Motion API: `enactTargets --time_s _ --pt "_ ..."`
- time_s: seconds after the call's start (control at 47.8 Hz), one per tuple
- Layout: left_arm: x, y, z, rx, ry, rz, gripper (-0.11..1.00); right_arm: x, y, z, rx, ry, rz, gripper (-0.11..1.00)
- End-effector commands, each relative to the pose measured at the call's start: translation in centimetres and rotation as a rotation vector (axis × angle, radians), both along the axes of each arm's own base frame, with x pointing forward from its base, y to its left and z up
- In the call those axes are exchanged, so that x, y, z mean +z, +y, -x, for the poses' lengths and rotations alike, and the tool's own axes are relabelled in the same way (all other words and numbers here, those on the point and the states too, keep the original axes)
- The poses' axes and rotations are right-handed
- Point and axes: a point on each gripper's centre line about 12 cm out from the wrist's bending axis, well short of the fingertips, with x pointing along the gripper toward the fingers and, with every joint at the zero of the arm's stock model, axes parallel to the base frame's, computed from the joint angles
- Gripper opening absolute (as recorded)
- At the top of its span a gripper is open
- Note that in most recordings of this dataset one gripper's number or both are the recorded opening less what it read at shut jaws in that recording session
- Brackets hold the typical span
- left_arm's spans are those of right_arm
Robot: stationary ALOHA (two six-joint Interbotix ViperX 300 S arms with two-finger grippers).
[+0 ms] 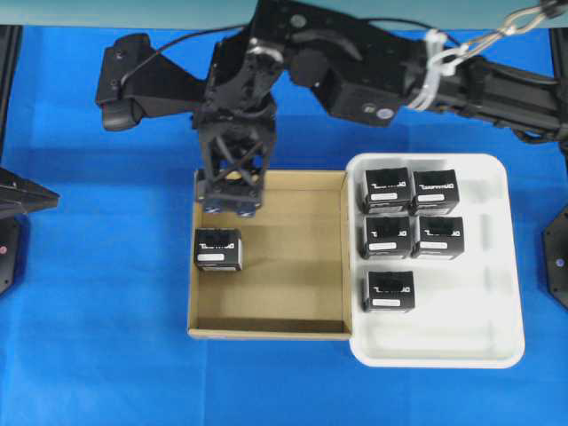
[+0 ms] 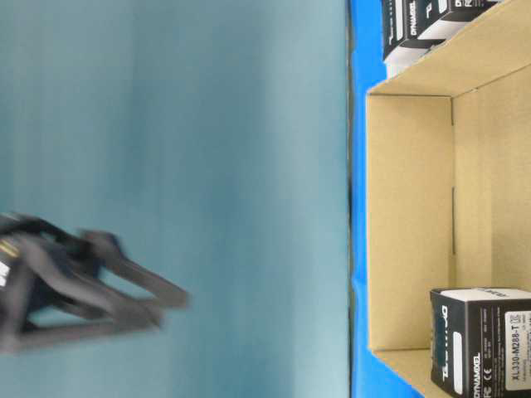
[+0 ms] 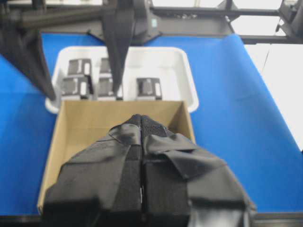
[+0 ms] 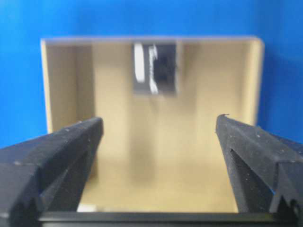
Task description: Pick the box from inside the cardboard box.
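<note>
worktop (image 1: 106, 355): bright blue | cardboard box (image 1: 293, 266): plain brown | box (image 1: 218, 249): black, white lettering, white label strip | tray (image 1: 497, 266): white | right end effector (image 1: 230, 201): black | left end effector (image 3: 141, 119): black, taped

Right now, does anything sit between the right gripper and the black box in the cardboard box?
No: only bare cardboard floor separates right gripper from box, per right wrist view.

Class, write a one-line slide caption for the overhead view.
Open right gripper hovers over the cardboard box holding one black box; five more sit in the white tray.
</note>
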Motion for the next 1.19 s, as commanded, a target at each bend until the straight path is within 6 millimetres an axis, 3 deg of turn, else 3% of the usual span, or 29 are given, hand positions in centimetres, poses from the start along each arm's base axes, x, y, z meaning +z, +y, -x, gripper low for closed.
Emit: enactTargets --time_s 0.0,0.167,0.628,1.172 --pt "0.6 -0.1 -0.2 -0.003 -0.012 0.002 -0.07 2.6 0.0 0.6 0.001 -0.037 0.018 0.99" --pt "0.8 0.0 0.0 -0.003 -0.021 0.003 -0.07 4.8 0.1 0.8 -0.003 -0.094 0.027 0.99" --pt "0.8 0.0 0.0 -0.003 -0.018 0.002 -0.07 4.3 0.8 0.6 0.010 -0.082 0.036 0.99" --pt "0.8 0.0 0.0 -0.003 -0.023 0.003 -0.07 -7.5 3.2 -1.9 0.039 0.052 0.049 0.99"
